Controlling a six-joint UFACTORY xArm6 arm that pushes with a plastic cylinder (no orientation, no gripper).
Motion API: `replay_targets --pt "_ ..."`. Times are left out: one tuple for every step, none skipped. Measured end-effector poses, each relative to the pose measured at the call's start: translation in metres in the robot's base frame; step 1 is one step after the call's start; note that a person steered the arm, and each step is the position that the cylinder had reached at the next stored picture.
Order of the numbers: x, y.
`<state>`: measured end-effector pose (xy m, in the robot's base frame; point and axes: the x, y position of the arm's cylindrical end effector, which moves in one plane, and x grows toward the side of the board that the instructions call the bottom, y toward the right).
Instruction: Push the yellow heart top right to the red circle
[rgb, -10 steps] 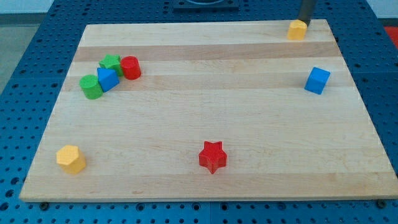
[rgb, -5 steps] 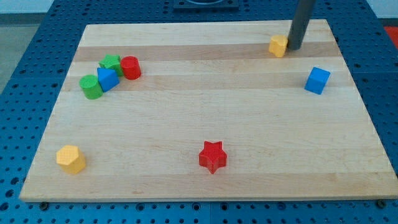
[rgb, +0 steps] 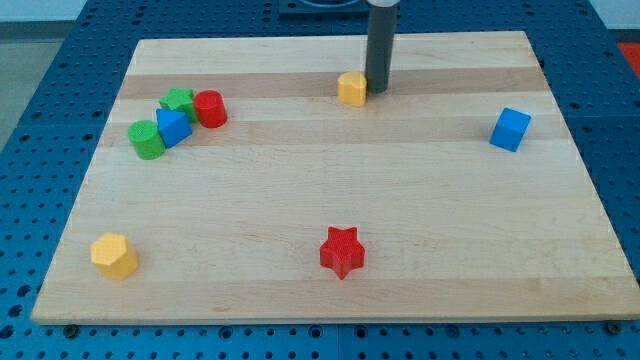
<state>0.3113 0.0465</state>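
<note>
The yellow heart lies on the wooden board near the view's top, a little right of centre. My tip touches its right side; the dark rod rises straight up from there. The red circle stands far to the view's left, in a cluster with other blocks. A wide stretch of board separates the heart from the red circle.
Touching the red circle are a green star-like block and a blue block; a green round block is further left. A blue cube sits at the right, a red star at bottom centre, a yellow hexagon at bottom left.
My tip has swept from the board's top right corner toward the left, pushing the yellow heart leftward and slightly down. The other blocks have not moved.
</note>
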Motion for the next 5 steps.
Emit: replay_targets --pt "0.015 -0.027" --pt "0.029 -0.054" --pt "0.038 -0.076" --pt "0.041 -0.095" --pt "0.041 -0.099"
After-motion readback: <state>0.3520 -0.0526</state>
